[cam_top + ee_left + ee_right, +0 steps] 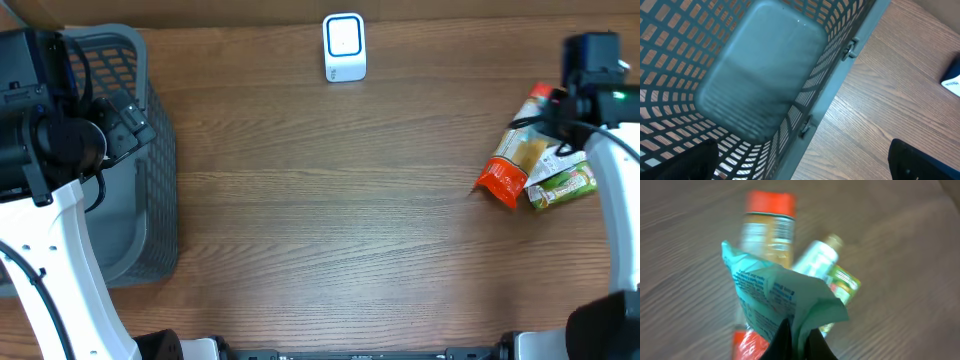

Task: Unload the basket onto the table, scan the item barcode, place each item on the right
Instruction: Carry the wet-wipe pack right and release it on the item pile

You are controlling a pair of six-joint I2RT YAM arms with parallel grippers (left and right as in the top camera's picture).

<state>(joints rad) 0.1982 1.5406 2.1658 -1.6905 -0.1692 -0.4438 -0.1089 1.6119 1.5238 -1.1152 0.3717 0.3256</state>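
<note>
The jaws of the right gripper [796,341] are found closed, pinched on the edge of a crinkled mint-green film packet [771,292]. Blue print is noted on it but is too blurred to be read. Beneath it, on the wood-grain table [320,220], a glossy orange-ended pouch [768,225] and a green-labelled pack [842,282] are seen touching. The left gripper [805,162] is spread wide, nothing held, above a grey plastic lattice basket [832,70]. A white rounded scanner [344,47] is stood at the far edge.
</note>
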